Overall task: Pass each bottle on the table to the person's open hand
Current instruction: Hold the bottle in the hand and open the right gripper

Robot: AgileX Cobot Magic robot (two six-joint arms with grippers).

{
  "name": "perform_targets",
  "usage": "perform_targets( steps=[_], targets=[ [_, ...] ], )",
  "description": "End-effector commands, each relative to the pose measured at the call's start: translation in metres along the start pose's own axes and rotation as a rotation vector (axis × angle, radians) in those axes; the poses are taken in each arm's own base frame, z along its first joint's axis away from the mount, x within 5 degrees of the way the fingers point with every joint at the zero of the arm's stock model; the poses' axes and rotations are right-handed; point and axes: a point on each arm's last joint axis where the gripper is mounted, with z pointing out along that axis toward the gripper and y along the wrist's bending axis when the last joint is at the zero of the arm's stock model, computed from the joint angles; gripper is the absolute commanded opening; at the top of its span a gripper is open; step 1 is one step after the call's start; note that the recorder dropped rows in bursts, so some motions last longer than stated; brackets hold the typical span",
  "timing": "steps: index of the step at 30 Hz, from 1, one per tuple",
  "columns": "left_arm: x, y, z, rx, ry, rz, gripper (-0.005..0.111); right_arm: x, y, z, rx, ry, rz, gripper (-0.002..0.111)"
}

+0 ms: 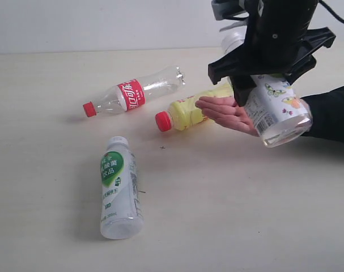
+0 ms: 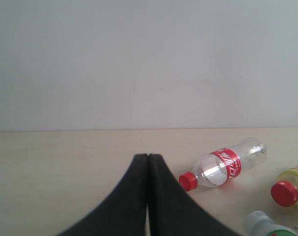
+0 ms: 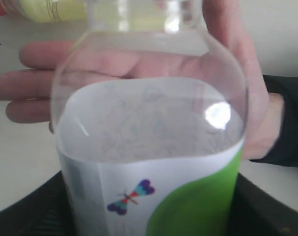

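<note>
Clear butterfly-label bottle [image 1: 276, 110] hangs tilted, base down, in right gripper [image 1: 268, 79], jaws clamped round its upper body, right by the person's hand [image 1: 228, 113]; can't tell if touching. Handover no. 1 looks underway, not released yet. 3 more lie on table [image 1: 228, 226]: red-label bottle [image 1: 132, 95], yellow bottle [image 1: 186, 112] just behind the palm, milky white bottle [image 1: 119, 187] well apart. Left gripper [image 2: 148, 196]: pads pressed together, empty.

I see a smooth matt beige table [image 1: 228, 221], a glossy clear plastic butterfly bottle [image 1: 276, 110], and my left gripper [image 2: 148, 157], matt black.
</note>
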Motion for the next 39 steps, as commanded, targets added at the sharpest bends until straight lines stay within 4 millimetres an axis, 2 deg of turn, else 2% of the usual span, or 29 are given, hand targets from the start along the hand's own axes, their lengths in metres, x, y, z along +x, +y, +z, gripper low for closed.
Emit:
perform_targets(
  steps=[1,6,11,21,27,36,39],
  targets=[
    [0.0,0.0,-0.001,0.003,-0.007,-0.004,0.0,-0.011,0.002,0.018,0.02,-0.006,-0.019,0.0],
    [0.0,0.0,-0.001,0.003,-0.007,-0.004,0.0,-0.018,0.004,0.041,0.062,0.016,-0.038,0.0],
    [0.0,0.0,-0.001,0.003,-0.007,-0.004,0.0,-0.023,0.005,0.051,0.069,0.001,-0.034,0.0],
    [0.0,0.0,-0.001,0.003,-0.007,-0.004,0.0,-0.027,0.008,0.053,0.047,-0.036,-0.006,0.0],
    [0.0,0.0,-0.001,0.003,-0.007,-0.004,0.0,-0.021,0.007,0.057,0.072,0.04,0.003,0.0],
    [0.0,0.0,-0.001,0.003,-0.007,-0.004,0.0,-0.022,0.008,0.063,0.072,0.045,0.016,0.0],
    [0.0,0.0,-0.001,0.003,-0.007,-0.004,0.0,-0.023,0.008,0.065,0.073,0.049,0.015,0.007]
  ],
)
